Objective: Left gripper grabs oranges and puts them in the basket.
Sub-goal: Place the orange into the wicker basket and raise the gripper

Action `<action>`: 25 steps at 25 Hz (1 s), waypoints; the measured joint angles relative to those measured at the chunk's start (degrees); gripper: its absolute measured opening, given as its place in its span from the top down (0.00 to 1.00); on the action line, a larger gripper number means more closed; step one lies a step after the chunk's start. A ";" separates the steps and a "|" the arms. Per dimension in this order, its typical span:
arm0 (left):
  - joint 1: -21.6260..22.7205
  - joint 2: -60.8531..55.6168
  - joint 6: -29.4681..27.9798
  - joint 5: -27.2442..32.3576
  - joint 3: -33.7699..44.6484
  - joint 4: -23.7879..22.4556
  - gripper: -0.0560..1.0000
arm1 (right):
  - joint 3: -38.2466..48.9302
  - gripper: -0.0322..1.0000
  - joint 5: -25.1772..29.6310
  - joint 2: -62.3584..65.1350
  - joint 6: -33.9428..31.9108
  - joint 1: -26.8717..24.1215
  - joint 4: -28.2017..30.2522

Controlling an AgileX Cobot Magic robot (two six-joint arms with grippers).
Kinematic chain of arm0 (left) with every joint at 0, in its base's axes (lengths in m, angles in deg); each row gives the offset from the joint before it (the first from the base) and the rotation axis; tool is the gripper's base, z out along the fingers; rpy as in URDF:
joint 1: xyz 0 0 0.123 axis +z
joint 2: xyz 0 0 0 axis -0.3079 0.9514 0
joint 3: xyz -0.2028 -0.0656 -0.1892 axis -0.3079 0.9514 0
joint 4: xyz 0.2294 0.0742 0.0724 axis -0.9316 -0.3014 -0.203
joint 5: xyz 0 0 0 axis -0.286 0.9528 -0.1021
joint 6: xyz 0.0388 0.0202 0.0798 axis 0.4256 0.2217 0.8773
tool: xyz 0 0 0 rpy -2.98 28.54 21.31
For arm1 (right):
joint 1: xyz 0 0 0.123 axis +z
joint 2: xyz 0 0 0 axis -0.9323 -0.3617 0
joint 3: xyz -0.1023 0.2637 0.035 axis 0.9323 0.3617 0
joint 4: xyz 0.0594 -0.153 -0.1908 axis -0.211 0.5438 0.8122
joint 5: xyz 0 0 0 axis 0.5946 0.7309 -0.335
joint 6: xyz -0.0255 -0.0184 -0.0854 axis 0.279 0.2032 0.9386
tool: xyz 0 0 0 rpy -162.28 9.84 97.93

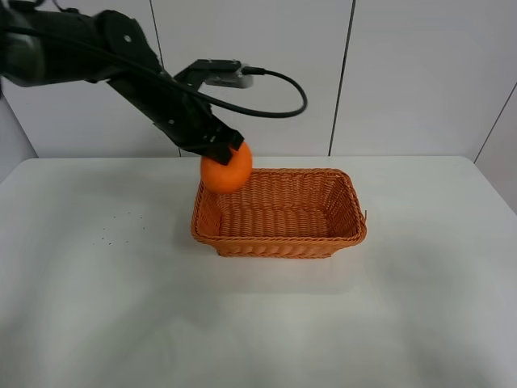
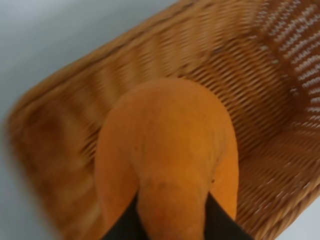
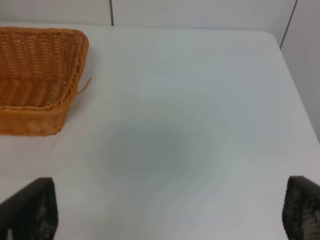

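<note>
My left gripper (image 1: 220, 152) is shut on the orange (image 1: 226, 169), a bright round fruit, and holds it in the air above the far left corner of the wicker basket (image 1: 347, 230). In the left wrist view the orange (image 2: 170, 150) fills the middle, its neck between the black fingers (image 2: 122, 225), with the basket's inside (image 2: 265, 100) below it. The basket stands empty in the middle of the white table. My right gripper (image 3: 165, 212) is open, its two dark fingertips (image 3: 30, 210) wide apart over bare table to the right of the basket (image 3: 35, 75). It does not show in the exterior high view.
The white table (image 1: 105, 307) reaches to a pale panelled wall (image 1: 404, 73) at the back. A black cable (image 1: 283, 101) loops from the left arm above the basket's far side.
</note>
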 joint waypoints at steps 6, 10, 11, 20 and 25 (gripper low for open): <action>-5.92 10.58 -2.23 1.41 -11.26 0.31 0.77 | 0.00 0.30 0.00 0.00 0.00 0.00 0.00; -6.30 15.66 -3.69 2.55 -15.47 -0.11 0.77 | 0.00 0.30 0.00 0.00 0.00 0.00 0.00; -6.30 16.72 -3.89 2.66 -15.98 -0.57 0.77 | 0.00 0.30 0.00 0.00 0.00 0.00 0.00; -6.13 22.22 -4.23 2.00 -16.82 -3.39 0.77 | 0.00 0.30 0.00 0.00 0.00 0.00 0.00; -6.02 22.63 -4.23 1.06 -16.81 -3.96 0.77 | 0.00 0.30 0.00 0.00 0.00 0.00 0.00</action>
